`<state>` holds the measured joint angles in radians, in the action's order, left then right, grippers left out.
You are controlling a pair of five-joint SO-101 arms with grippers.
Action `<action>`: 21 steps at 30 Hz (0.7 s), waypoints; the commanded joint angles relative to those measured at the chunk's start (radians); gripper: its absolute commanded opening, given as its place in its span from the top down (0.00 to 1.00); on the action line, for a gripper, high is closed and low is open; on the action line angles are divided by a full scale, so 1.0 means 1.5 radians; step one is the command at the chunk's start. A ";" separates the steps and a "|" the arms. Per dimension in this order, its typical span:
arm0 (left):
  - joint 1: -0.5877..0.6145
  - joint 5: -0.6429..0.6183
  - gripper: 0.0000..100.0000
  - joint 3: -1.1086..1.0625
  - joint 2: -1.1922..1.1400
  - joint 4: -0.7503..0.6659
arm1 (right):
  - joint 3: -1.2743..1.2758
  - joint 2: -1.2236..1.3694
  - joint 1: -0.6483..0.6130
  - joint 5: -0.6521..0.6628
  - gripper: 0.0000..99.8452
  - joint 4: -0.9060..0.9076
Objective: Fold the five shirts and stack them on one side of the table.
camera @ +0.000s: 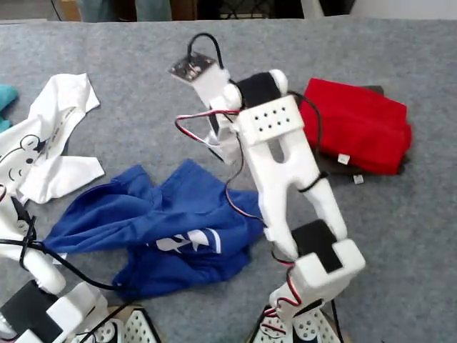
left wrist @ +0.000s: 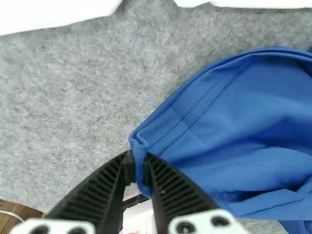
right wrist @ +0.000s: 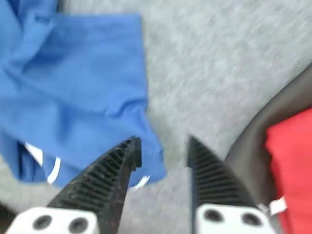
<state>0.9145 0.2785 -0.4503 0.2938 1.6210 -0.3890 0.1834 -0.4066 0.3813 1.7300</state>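
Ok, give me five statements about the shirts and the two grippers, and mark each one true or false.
1. The left gripper is shut on an edge of the blue shirt. True.
2. The right gripper holds the red shirt. False: it is open and holds nothing.
3. The red shirt lies folded on top of a dark shirt. True.
4. The blue shirt is folded and lies on the stack. False: it lies crumpled on the table, apart from the stack.
5. The white shirt lies under the red one. False: it lies unfolded beyond the blue shirt, away from the stack.
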 commanded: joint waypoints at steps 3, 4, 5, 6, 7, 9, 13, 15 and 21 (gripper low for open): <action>0.003 0.005 0.97 0.025 0.020 -0.018 | -0.108 0.170 -0.044 -0.059 0.79 -0.081; 0.003 0.005 0.97 0.021 0.020 -0.027 | -0.125 0.212 -0.054 -0.064 0.79 -0.084; 0.003 0.006 0.97 0.015 0.020 -0.031 | -0.148 0.252 -0.064 -0.068 0.79 -0.082; 0.004 0.007 0.97 0.008 0.020 -0.035 | -0.174 0.289 -0.074 -0.069 0.79 -0.074; 0.005 0.007 0.97 0.001 0.020 -0.037 | -0.206 0.324 -0.083 -0.069 0.79 -0.064; 0.005 0.007 0.97 -0.012 0.020 -0.037 | -0.271 0.385 -0.101 -0.069 0.79 -0.044; 0.005 0.004 0.97 -0.024 0.020 -0.037 | -0.406 0.497 -0.114 -0.069 0.79 -0.032; 0.005 0.004 0.97 -0.025 0.020 -0.038 | -0.461 0.548 -0.114 -0.069 0.79 -0.028; 0.004 0.004 0.97 -0.022 0.020 -0.038 | -0.578 0.664 -0.110 -0.068 0.79 0.024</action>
<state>0.9145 0.2800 -0.4902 0.2938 1.5750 -1.1607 1.1500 -0.5662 0.2862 1.7453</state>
